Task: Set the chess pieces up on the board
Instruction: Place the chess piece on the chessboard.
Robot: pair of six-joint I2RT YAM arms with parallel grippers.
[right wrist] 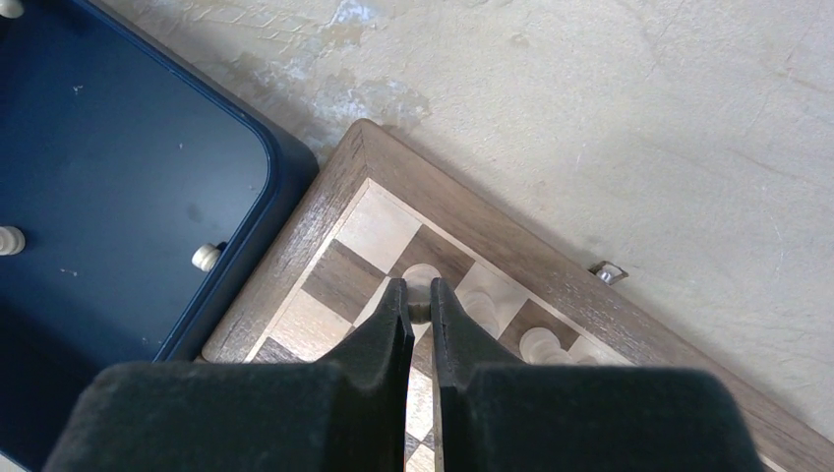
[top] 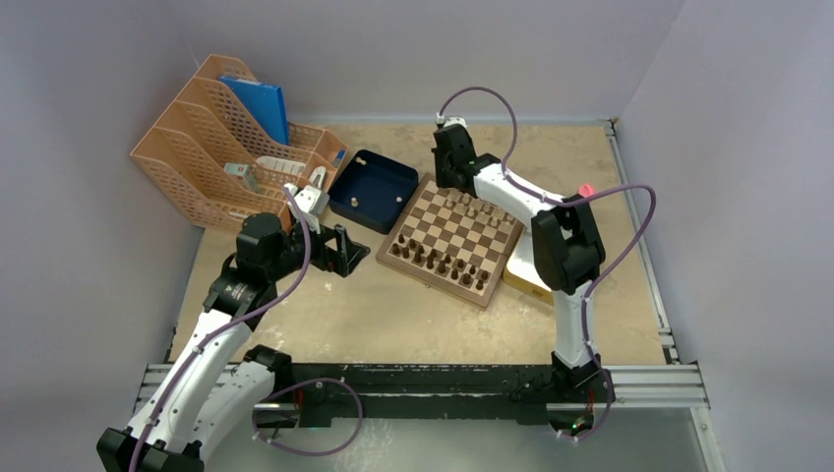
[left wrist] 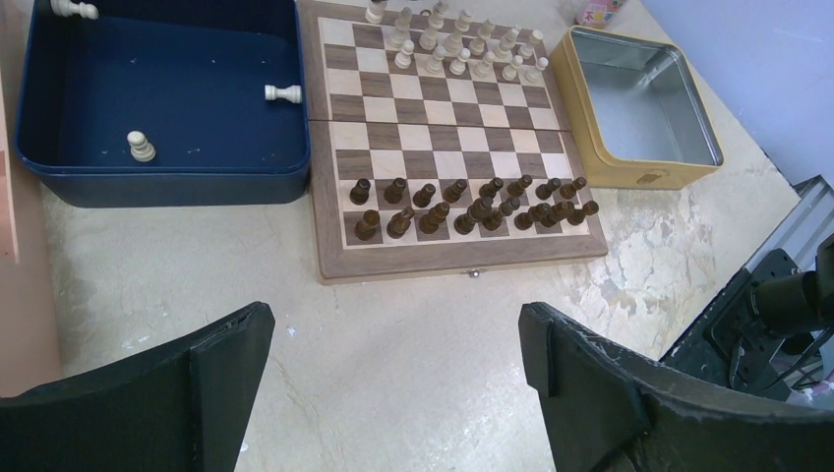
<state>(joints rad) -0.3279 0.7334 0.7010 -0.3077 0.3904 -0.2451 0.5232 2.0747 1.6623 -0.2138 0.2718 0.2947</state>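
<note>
The board (top: 454, 234) lies mid-table, with dark pieces in its two near rows and light beige chess pieces (left wrist: 462, 49) along its far rows. My right gripper (right wrist: 420, 295) hangs over the board's (right wrist: 325, 206) far corner beside the blue tray, shut on a light chess piece (right wrist: 421, 278) that stands above a dark square. Two more light pieces (right wrist: 536, 342) stand just to its right. My left gripper (left wrist: 398, 320) is open and holds nothing, high over bare table short of the board's (left wrist: 433, 138) near edge. In the top view the left gripper (top: 349, 251) is left of the board.
A dark blue tray (left wrist: 177, 79) left of the board holds three loose light pieces (left wrist: 141, 147). A yellow-rimmed metal tin (left wrist: 639, 108) stands right of the board. Orange file racks (top: 226, 147) fill the back left. Dark pieces (left wrist: 472, 202) stand in two rows.
</note>
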